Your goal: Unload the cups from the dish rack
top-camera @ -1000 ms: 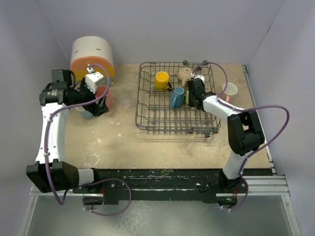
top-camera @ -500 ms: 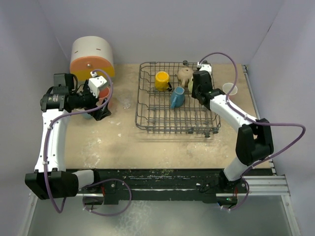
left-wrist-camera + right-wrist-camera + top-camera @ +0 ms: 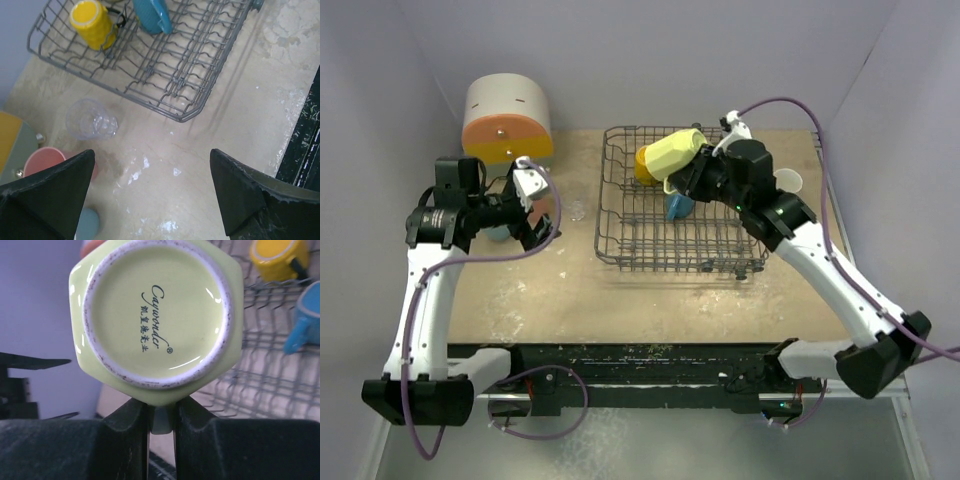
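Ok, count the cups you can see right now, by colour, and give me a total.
yellow-green cup: 1
yellow mug: 1
blue mug and blue cup: 2
salmon tumbler: 1
pale pink cup: 1
clear glass: 1
Total: 7

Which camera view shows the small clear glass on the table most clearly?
The left wrist view: there the clear glass is close and distinct, beside the dish rack. The top view shows only a faint speck; the right wrist view shows nothing of it.

table (image 3: 620, 295) | dish rack (image 3: 665, 262) | clear glass (image 3: 91, 120) | salmon tumbler (image 3: 45, 161) | blue cup (image 3: 88, 223) | pink mug (image 3: 788, 182) | drawer box (image 3: 505, 115)
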